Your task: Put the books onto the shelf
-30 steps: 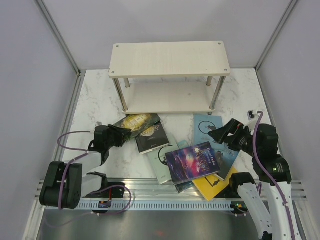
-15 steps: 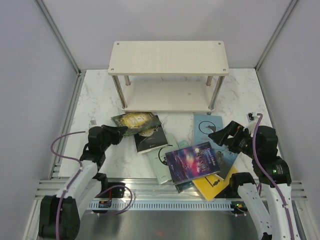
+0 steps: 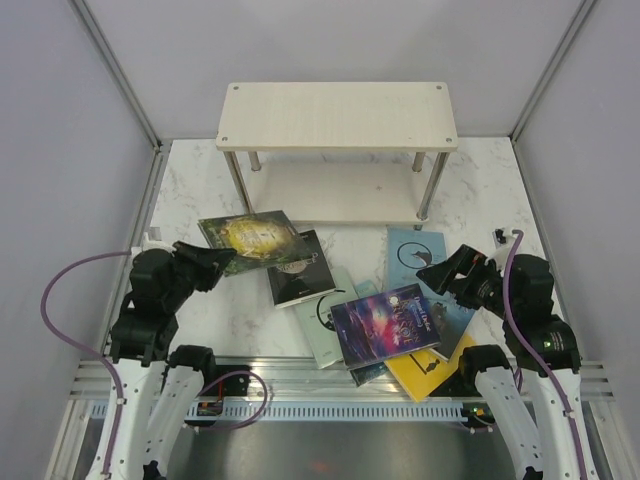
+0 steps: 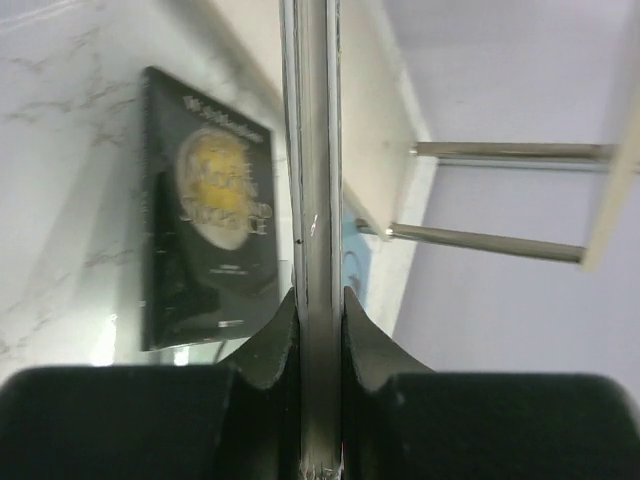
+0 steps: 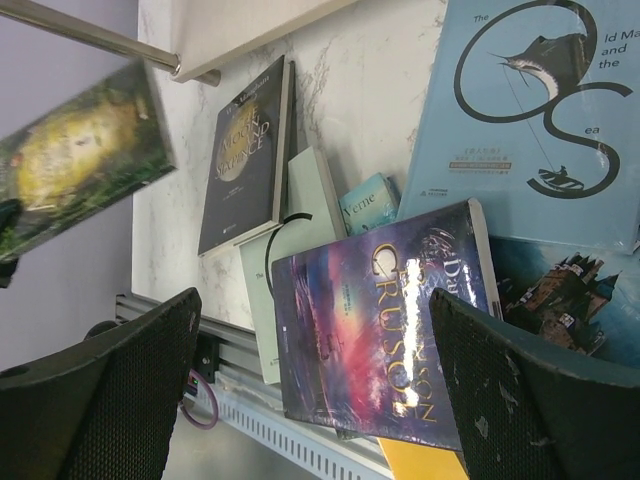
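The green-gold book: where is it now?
The green-gold book is at the left of the top view, held by its edge in the left gripper, in front of the shelf and beside the black book.

left tool (image 3: 217, 256) tight — right tool (image 3: 437, 268) wide open

Shelf (image 3: 337, 115) stands at rear centre of table (image 3: 200, 190). Left tool (image 3: 210, 256) sits at left, before the shelf's left end, clamped on the edge of lifted book (image 3: 250, 235), which is raised clear of the table.

Flat book (image 3: 300, 270) lies on the table just right of it, partly beneath.

Right of that is a heap. Top book (image 3: 385, 322) rests over covered book (image 3: 322, 318) at its left and bottom book (image 3: 425, 372) toward the near edge. Rear-right book (image 3: 412, 250) lies behind the heap, before the shelf's right post.

Right tool (image 3: 441, 264) hovers spread wide over the heap's right side.
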Tool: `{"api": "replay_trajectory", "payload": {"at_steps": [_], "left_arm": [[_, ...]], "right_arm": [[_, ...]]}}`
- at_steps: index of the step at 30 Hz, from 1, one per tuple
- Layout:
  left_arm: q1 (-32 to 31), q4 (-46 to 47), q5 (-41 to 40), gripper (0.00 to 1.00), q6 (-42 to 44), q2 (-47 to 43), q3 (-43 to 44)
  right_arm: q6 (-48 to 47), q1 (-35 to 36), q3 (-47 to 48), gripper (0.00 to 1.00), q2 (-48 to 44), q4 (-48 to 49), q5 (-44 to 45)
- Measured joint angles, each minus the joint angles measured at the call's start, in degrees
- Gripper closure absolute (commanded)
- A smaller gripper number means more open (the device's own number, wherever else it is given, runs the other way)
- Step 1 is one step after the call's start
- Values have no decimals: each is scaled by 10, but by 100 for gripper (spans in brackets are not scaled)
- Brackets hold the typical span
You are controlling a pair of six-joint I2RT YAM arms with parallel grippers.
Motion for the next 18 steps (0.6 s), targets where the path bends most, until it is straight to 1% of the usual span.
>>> {"api": "replay_trajectory", "payload": {"at_steps": [4, 7, 11, 14, 18], "left_arm": [[0, 5, 16, 98, 0, 12, 80], [-1, 35, 28, 98, -1, 41, 138], [-1, 85, 40, 98, -18, 99, 214], [-2, 78, 44, 98, -23, 145, 263], [-4, 94, 43, 98, -47, 202, 298]], "right_arm": [[-4, 0, -3, 2, 0, 0, 0], [-6, 0, -7, 2, 0, 0, 0], [-7, 0, -8, 2, -2, 0, 0], [-8, 0, -8, 2, -6, 0, 0], [-9, 1, -10, 2, -8, 0, 0]]}}
